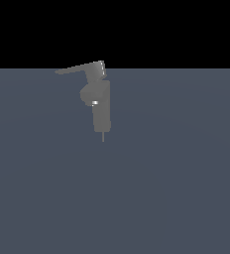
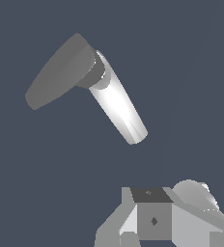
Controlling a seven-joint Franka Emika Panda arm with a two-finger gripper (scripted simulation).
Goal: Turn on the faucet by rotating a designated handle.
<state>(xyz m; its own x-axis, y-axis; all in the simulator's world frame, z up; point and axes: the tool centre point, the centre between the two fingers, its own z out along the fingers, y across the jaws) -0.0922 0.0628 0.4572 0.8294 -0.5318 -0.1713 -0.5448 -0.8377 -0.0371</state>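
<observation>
The faucet (image 1: 101, 106) is a small matte grey upright column with a rounded bulge, a bright spot and a thin pin below, standing on the blue-grey floor. Its handle (image 1: 77, 69) is a thin tapering lever pointing toward the exterior view's left from the blocky cap on top. The wrist view shows the handle (image 2: 61, 72) as a dark flat tapering shape joined to the brightly lit faucet body (image 2: 119, 106). Grey blocks of my gripper (image 2: 155, 219) show at that picture's edge, apart from the faucet and touching nothing. Its fingertips are not clearly visible. The arm is absent from the exterior view.
A flat blue-grey floor (image 1: 176, 188) spreads around the faucet, with a black background beyond its far edge.
</observation>
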